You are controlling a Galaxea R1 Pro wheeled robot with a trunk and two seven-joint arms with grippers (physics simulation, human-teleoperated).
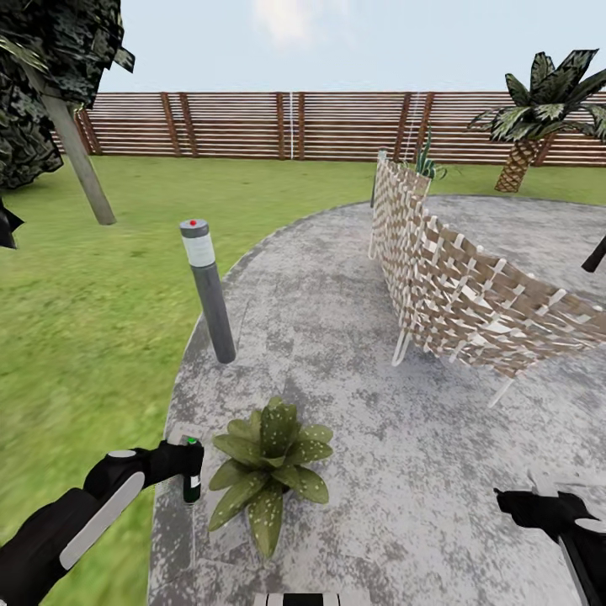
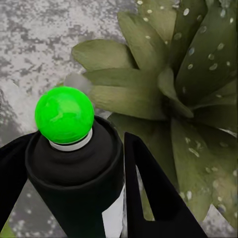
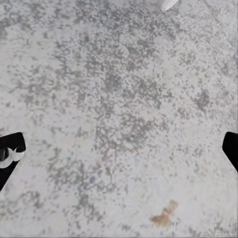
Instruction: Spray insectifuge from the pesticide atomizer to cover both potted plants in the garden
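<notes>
Left gripper point(image 1: 187, 471) fingers point(image 2: 153, 198) clamped on pesticide atomizer point(image 2: 74, 163), bottle upright, tip showing green, just beside potted plant point(image 1: 269, 471) on stone patio point(image 1: 404, 438). Nozzle already near speckled leaves. Judgement: good spray means keeping tip aimed at rosette centre, sweeping across all leaves, grip steady. Right gripper point(image 1: 539, 509) fingers spread wide, empty, above bare patio. Grey post point(image 1: 209, 290) and woven chair point(image 1: 471, 286) stand beyond; second plant seen behind chair.
</notes>
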